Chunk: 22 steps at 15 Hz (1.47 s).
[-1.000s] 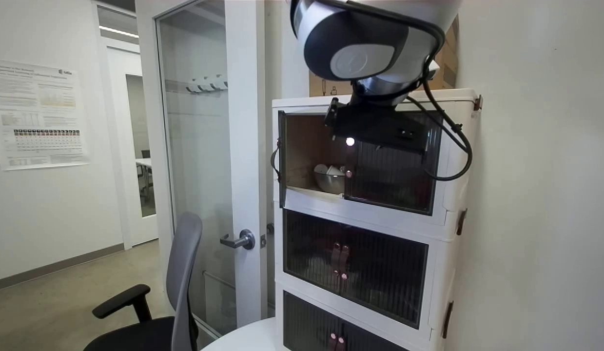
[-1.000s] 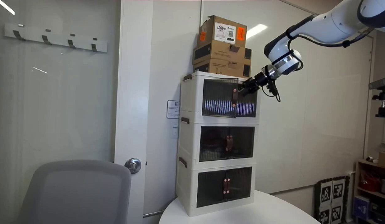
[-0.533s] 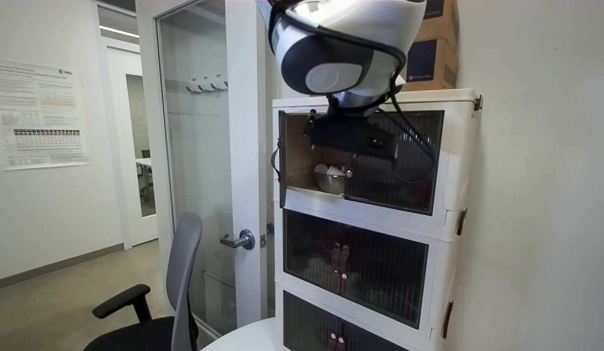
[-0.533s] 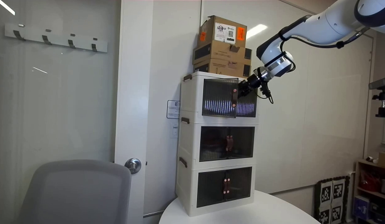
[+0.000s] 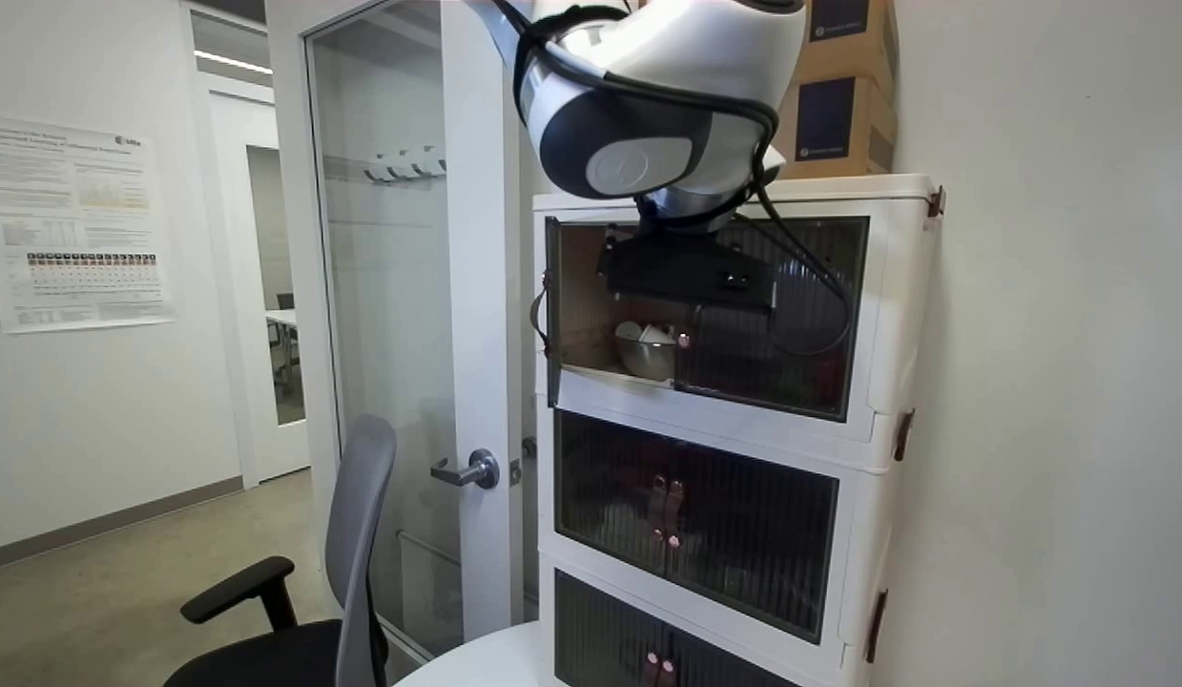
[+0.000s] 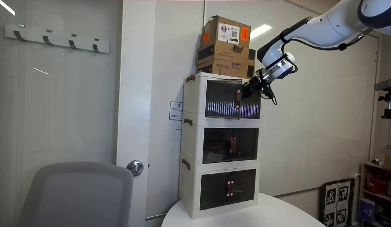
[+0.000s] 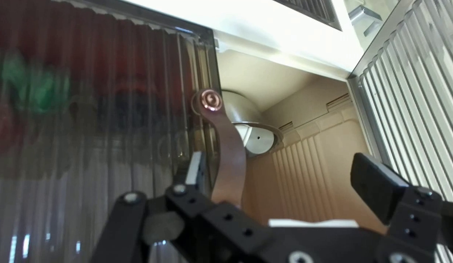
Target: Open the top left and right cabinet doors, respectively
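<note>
Shifting left in both exterior views, the gripper (image 7: 279,166), spread & empty, seemingly straddles the strap handle (image 7: 231,157) of the closed top R door (image 7: 102,138) (left of wrist frame), w/ top L door (image 7: 423,106) swung out at right, so R pull's prob next.

– Where could a hand get through?
– The top bay (image 5: 583,315), on the side of the tabletop's (image 6: 272,216) left edge. The top left cabinet door (image 6: 221,97) stands swung out; a bowl (image 5: 648,361) inside partly fills the way.
– And toward the right edge?
– Blocked: the top right cabinet door (image 5: 767,364) is closed, and in the wrist view its strap handle (image 7: 233,157) shows between the spread fingers (image 7: 376,188) of the gripper (image 7: 279,170).
– Lower down?
– Room on the tabletop between cabinet (image 6: 227,122) and right edge. A chair (image 6: 77,192) stands beyond the left edge.
</note>
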Each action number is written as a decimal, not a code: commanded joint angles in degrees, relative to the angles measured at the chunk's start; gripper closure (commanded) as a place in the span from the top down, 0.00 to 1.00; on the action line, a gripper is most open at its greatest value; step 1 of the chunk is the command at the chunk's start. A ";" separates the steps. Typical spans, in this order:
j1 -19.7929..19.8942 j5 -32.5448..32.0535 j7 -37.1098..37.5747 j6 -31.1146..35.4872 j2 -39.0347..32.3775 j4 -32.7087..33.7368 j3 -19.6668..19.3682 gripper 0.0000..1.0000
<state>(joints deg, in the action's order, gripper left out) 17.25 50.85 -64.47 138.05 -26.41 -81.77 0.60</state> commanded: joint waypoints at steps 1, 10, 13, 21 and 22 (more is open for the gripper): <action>-0.33 -0.50 -0.52 1.39 -1.25 1.19 0.01 1.00; 2.77 0.72 -10.90 -11.37 -2.13 2.79 1.96 1.00; 3.56 1.60 -17.06 -15.70 -2.87 4.29 1.89 1.00; 4.42 3.74 -19.60 -24.57 -4.14 6.19 1.73 1.00; 4.51 3.78 -19.45 -25.93 -3.98 6.01 1.65 1.00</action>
<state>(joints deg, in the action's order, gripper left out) 21.84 53.18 -82.65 118.85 -30.08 -76.37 1.48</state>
